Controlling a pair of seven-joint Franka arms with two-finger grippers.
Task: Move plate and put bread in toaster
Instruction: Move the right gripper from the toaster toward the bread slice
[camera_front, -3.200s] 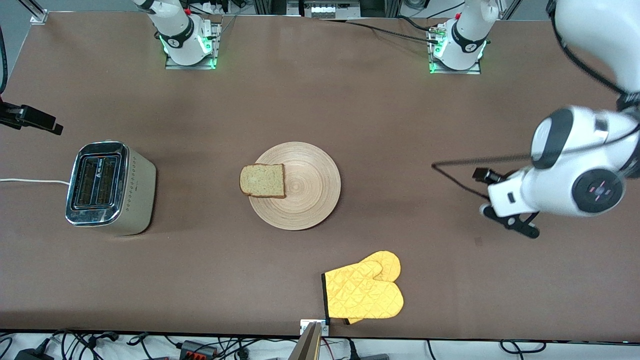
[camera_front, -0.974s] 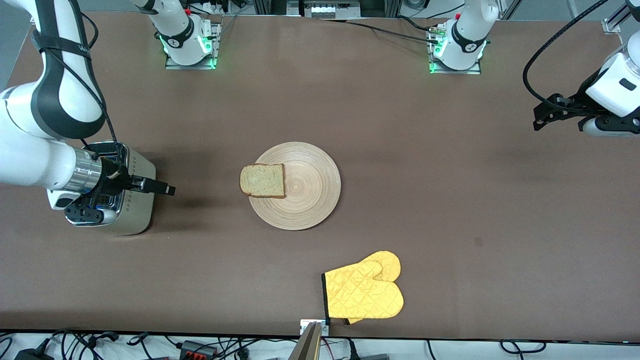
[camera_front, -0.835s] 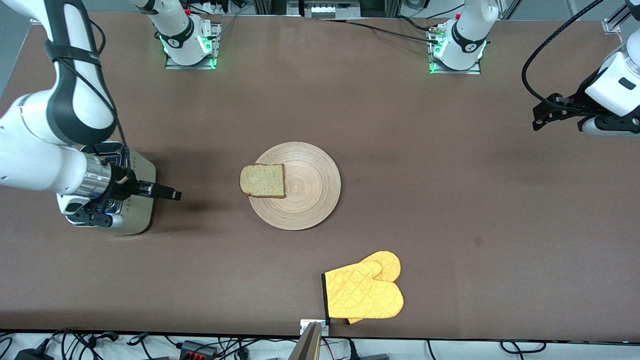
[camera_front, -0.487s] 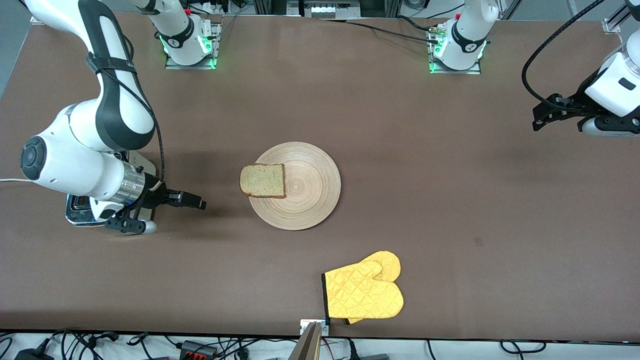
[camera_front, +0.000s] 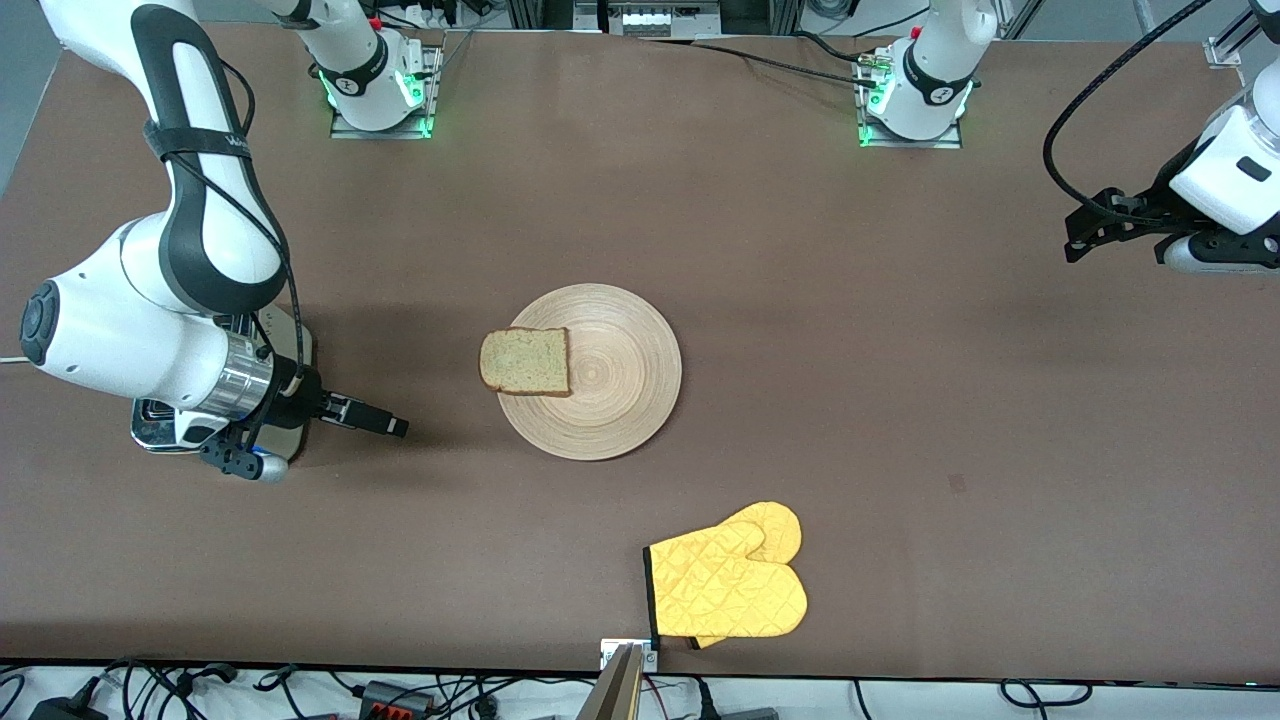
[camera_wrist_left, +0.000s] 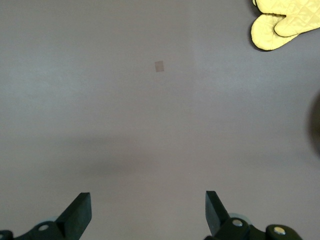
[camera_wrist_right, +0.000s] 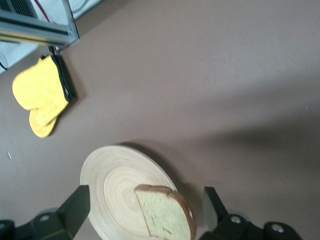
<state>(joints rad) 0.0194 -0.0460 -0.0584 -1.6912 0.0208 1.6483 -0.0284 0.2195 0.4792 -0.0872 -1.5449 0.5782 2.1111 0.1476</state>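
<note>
The light-wood plate (camera_front: 620, 385) lies mid-table with the bread (camera_front: 525, 361) on its edge toward the right arm's end, the slice overhanging the rim a little. The toaster (camera_front: 292, 345) stands at the right arm's end, mostly hidden under the right arm. My right gripper (camera_front: 390, 427) is open and empty, well above the table between toaster and plate, pointing at the bread. The right wrist view shows the plate (camera_wrist_right: 112, 185) and bread (camera_wrist_right: 167, 217) ahead of the right gripper (camera_wrist_right: 144, 197). My left gripper (camera_front: 1078, 240) is open and empty, waiting over bare table (camera_wrist_left: 146, 200).
A yellow quilted oven mitt (camera_front: 728, 585) lies near the table's front edge, nearer to the front camera than the plate; it also shows in the left wrist view (camera_wrist_left: 282, 25) and the right wrist view (camera_wrist_right: 40, 95). The toaster's white cord (camera_front: 8, 360) runs off the table end.
The right arm has swung in over the toaster and its gripper has reached out toward the bread, then dipped slightly. The left arm drew back to its table end and has stayed still since.
</note>
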